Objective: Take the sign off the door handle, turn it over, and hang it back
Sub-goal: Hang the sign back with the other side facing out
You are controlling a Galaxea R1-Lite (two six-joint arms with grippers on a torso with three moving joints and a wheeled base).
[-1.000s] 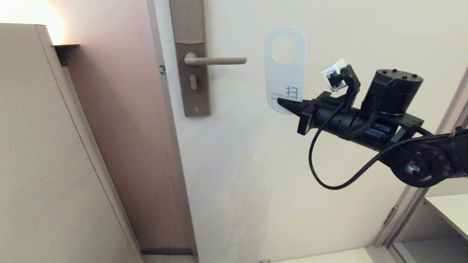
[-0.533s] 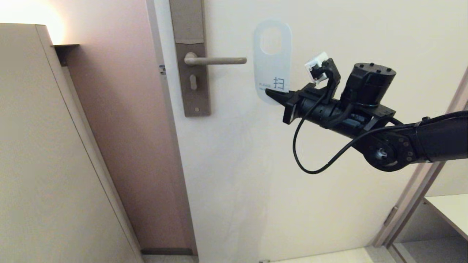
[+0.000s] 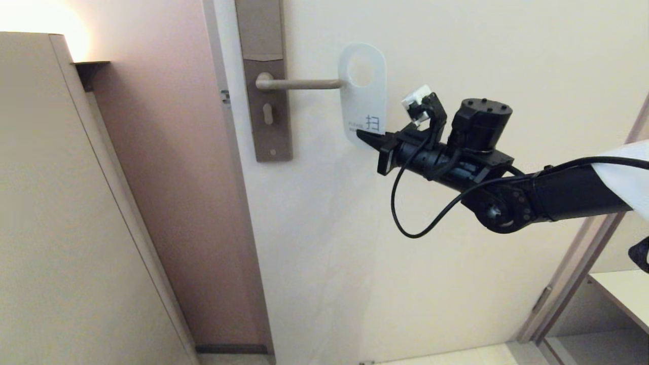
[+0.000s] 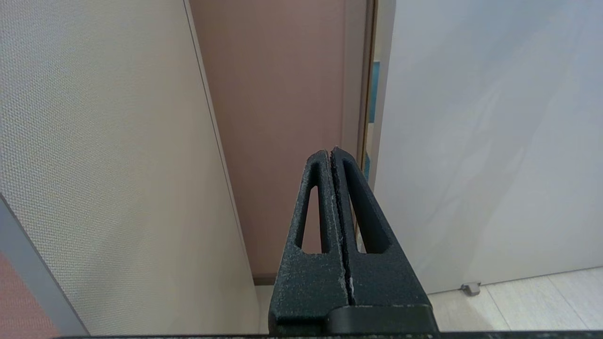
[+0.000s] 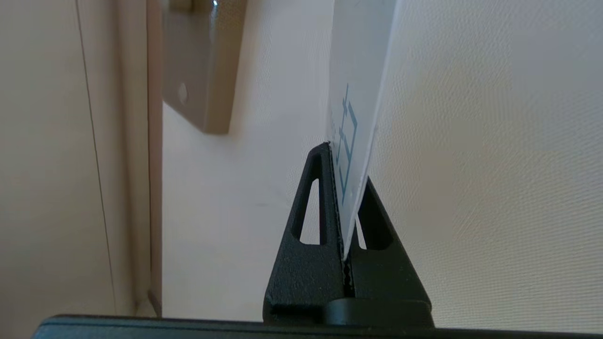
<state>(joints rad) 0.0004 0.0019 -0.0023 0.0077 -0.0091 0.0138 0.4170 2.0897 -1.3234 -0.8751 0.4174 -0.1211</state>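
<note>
The sign (image 3: 366, 104) shows its white face with blue print and stands upright against the door. My right gripper (image 3: 361, 135) is shut on its lower edge. The sign's left rim overlaps the free tip of the door handle (image 3: 299, 83), and its oval hole sits just right of and slightly above that tip. In the right wrist view the sign (image 5: 360, 70) rises edge-on from between the fingers of my right gripper (image 5: 346, 165), with the handle's plate (image 5: 202, 70) beyond. My left gripper (image 4: 333, 151) is shut on nothing, low near the door's edge, out of the head view.
The cream door (image 3: 456, 50) fills the background. The handle's tall plate (image 3: 263, 76) has a keyhole. A brown door frame (image 3: 167, 177) and a beige cabinet wall (image 3: 76, 203) stand to the left. At the lower right are another frame (image 3: 573, 284) and a shelf (image 3: 623, 289).
My right gripper has carried the sign leftward along the door. The sign was well clear of the handle's tip; its left rim now overlaps that tip. The left gripper's earlier state is not shown.
</note>
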